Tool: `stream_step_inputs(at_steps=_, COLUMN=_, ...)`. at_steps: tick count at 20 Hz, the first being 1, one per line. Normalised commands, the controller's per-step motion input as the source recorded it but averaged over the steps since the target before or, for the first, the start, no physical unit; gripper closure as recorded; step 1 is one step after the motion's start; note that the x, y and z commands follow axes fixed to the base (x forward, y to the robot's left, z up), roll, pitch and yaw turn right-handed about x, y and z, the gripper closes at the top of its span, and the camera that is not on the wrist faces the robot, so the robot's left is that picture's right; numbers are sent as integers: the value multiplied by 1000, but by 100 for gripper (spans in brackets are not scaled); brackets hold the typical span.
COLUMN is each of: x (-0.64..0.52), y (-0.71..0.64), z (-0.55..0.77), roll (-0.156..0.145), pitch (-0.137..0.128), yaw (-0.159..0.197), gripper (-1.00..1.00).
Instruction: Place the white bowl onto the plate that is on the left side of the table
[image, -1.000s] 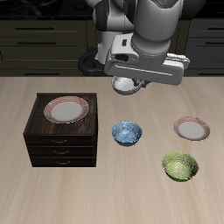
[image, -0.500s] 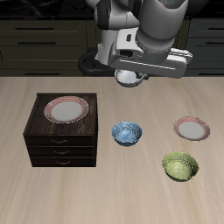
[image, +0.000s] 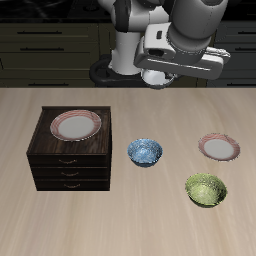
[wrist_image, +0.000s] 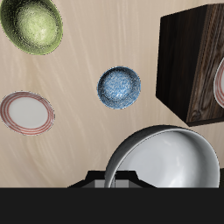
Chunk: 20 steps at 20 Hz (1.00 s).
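Observation:
My gripper (image: 165, 76) is shut on the rim of the white bowl (image: 160, 79) and holds it in the air, well above the table and toward the back. In the wrist view the white bowl (wrist_image: 171, 159) looms large and close, tilted, with my gripper (wrist_image: 115, 180) pinching its edge. The plate on the left side of the table (image: 219, 147) is pink-rimmed and lies flat with nothing on it, nearer the front than the held bowl. The wrist view also shows this plate (wrist_image: 24, 113).
A dark wooden drawer cabinet (image: 70, 163) carries a second pink-rimmed plate (image: 76, 125). A blue-patterned bowl (image: 145, 152) sits mid-table, and a green bowl (image: 206, 190) lies just in front of the left plate. The wrist view shows the same green bowl (wrist_image: 33, 24), blue-patterned bowl (wrist_image: 118, 87) and cabinet (wrist_image: 188, 61).
The arm has risen and swung toward the left plate's side, carrying the white bowl higher with it. Everything on the table stayed put.

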Motion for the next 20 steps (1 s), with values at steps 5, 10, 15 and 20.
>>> stream_step_inputs(at_steps=5, x=-54, y=510, z=99, roll=10, pitch=-18, yaw=-16, gripper=100)
stream_step_inputs(at_steps=10, x=-66, y=436, z=64, roll=1, pitch=-73, yaw=36, gripper=100)
stream_step_inputs(at_steps=15, x=-134, y=511, z=-88, roll=46, pitch=-32, yaw=29, gripper=100)
stream_step_inputs(at_steps=20, x=-173, y=360, z=-39, roll=22, pitch=-90, yaw=52, gripper=100)
